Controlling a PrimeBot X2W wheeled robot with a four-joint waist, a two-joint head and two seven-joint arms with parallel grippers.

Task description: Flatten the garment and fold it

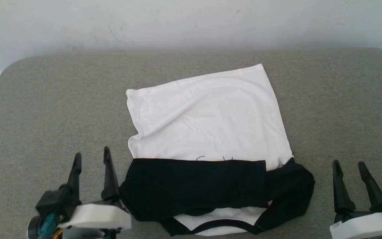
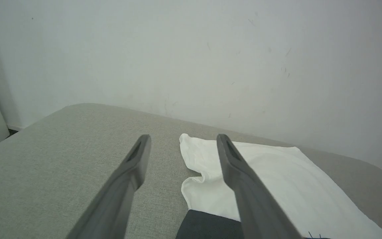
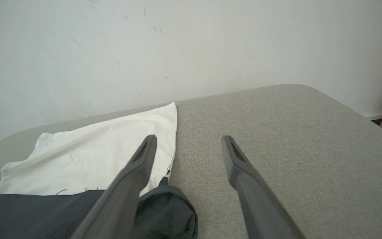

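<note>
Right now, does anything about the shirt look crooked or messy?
Yes. The garment lies skewed on the grey table, its far hem slanting rather than square. Its white left edge is tucked into a notch, and the black sleeve on the right sits bunched, sticking out past the body.

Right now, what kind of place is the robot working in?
Probably an indoor test room for garment folding: a grey fabric-covered table against a scuffed white wall, bearing one T-shirt.
</note>
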